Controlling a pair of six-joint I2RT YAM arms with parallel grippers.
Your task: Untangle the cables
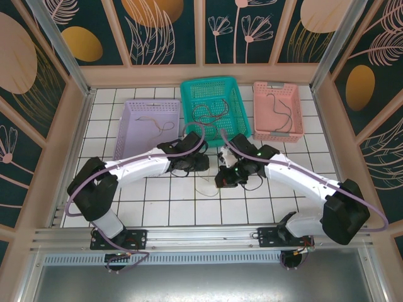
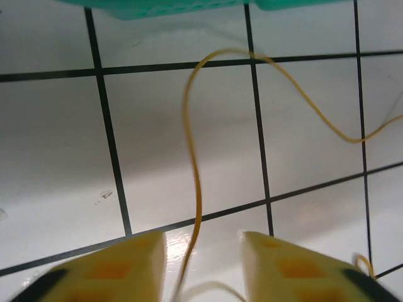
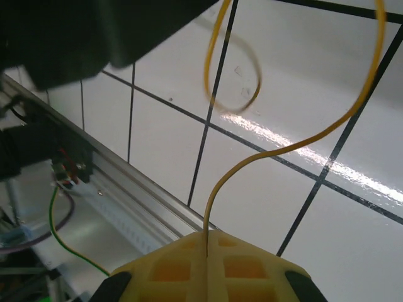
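Separating the yellow wire [image 3: 277, 151] from its own loops is judged to be the step in hand. The wire is pinched in the right gripper [image 3: 206, 242], whose fingers are pressed together with the strand rising out of the seam between them. From there it is carried up in a wide bend and curled into a small loop above the tiles. The left gripper [image 2: 203, 245] is seen with its fingers apart, and the yellow wire is run down between them without being pinched.

For the step to be done well, the right-hand pinch should be kept firm. The strand should be drawn slowly away from the loop, so that the curl is opened rather than tightened into a knot. The open left fingers are best lifted straight clear, so that nothing is snagged.

The wire is thin, smooth and springy, and it can be expected to flick back when let go. The table [image 1: 157, 201] is covered in glossy white tiles with dark joints, a slippery surface on which little drag is offered.

At the far side three perforated plastic baskets are set in a row: a lilac basket [image 1: 129, 135] on the left, a teal basket [image 1: 208, 82] in the middle and a pink basket [image 1: 277, 85] on the right. Thin dark wires [image 1: 208, 113] are seen lying in each, and those in the teal one look the most crossed.
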